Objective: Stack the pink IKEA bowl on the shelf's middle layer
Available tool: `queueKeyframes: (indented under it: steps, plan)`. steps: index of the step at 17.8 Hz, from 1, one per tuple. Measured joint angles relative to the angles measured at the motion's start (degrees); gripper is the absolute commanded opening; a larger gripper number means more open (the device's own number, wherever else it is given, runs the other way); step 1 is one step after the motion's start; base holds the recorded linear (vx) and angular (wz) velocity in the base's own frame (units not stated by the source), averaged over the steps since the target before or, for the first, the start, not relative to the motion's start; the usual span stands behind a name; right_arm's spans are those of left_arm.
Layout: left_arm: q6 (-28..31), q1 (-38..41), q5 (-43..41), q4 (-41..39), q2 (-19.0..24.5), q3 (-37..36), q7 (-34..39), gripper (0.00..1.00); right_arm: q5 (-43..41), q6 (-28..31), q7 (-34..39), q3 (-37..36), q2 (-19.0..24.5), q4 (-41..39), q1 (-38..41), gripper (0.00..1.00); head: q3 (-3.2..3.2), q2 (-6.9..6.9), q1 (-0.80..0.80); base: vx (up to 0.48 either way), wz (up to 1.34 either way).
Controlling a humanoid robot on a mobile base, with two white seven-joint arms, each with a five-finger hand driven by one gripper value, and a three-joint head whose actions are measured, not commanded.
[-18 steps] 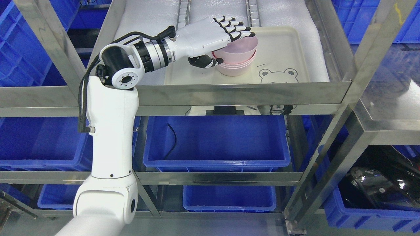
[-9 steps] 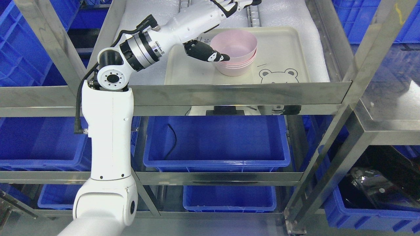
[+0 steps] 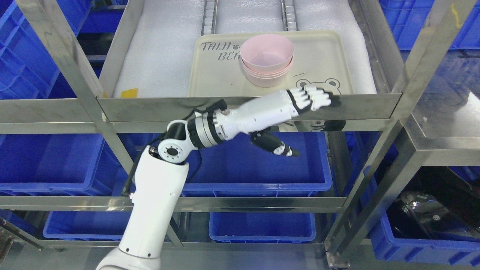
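Head view of a steel shelf unit. The pink bowls (image 3: 267, 59) stand nested in a stack, upright, on a cream tray (image 3: 322, 56) that rests on white foam padding (image 3: 165, 56) covering the shelf layer; the stack sits near the middle of the tray, toward its front edge, to the left of a printed bear outline (image 3: 318, 84). The left robot hand (image 3: 296, 112) lies outside the shelf, in front of the steel front rail (image 3: 367, 103) of that layer and well apart from the bowls. Its fingers (image 3: 313, 98) are extended and lie close side by side against the rail, the thumb (image 3: 275, 145) splayed downward and away from them; the hand grips nothing. The forearm runs down and to the left to a white upper arm entering from the bottom edge, left of the middle. A small yellow mark (image 3: 129, 92) shows on the padding at the front left corner of the layer. Blue bins (image 3: 247, 172) fill the layers below, and further blue bins stand beside the shelf.
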Motion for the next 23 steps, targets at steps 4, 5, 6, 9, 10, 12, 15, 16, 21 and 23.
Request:
queueKeyframes:
  steps: [4,5,6,9,10,12,15,16,21,23]
  plan:
    - [-0.60,8.37,0.86,-0.40,0.00,-3.53,0.53,1.00,0.00,0.00,0.00,0.00,0.00,0.00,0.00,1.00,0.00,0.00,0.00,0.000,0.00]
    - [-0.60,10.78,0.99,-0.33,0.00,-3.73,0.70,1.00,0.00,0.00,0.00,0.00,0.00,0.00,0.00,1.00,0.00,0.00,0.00,0.000,0.00]
    - [-0.62,13.75,1.09,-0.11,0.00,-3.82,0.83,1.00,0.00,0.00,0.00,0.00,0.00,0.00,0.00,1.00,0.00,0.00,0.00,0.000,0.00]
    - [-0.62,21.64,1.57,1.77,0.00,-3.44,6.85,1.00,0.00,0.00,0.00,0.00,0.00,0.00,0.00,1.00,0.00,0.00,0.00,0.000,0.00]
    - [-0.62,23.22,1.82,2.68,0.01,-3.06,11.01,1.00,0.00,0.00,0.00,0.00,0.00,0.00,0.00,1.00,0.00,0.00,0.00,0.000,0.00]
    - [-0.70,26.24,2.67,4.59,0.00,-2.13,20.35,1.00,0.00,0.00,0.00,0.00,0.00,0.00,0.00,1.00,0.00,0.00,0.00,0.000,0.00]
    - [2.39,28.86,4.93,6.51,0.00,-0.61,31.98,0.98,0.00,0.00,0.00,0.00,0.00,0.00,-0.01,1.00,0.00,0.00,0.00,0.000,0.00]
    - [4.05,29.38,5.53,6.80,-0.01,-0.14,34.94,0.98,0.00,0.00,0.00,0.00,0.00,0.00,0.00,1.00,0.00,0.00,0.00,0.000,0.00]
    - [15.60,30.71,9.42,6.65,-0.01,2.42,41.70,1.00,0.00,0.00,0.00,0.00,0.00,0.00,0.00,1.00,0.00,0.00,0.00,0.000,0.00]
    - [17.92,30.97,10.30,5.96,-0.01,3.44,42.77,1.00,0.00,0.00,0.00,0.00,0.00,0.00,0.00,1.00,0.00,0.00,0.00,0.000,0.00]
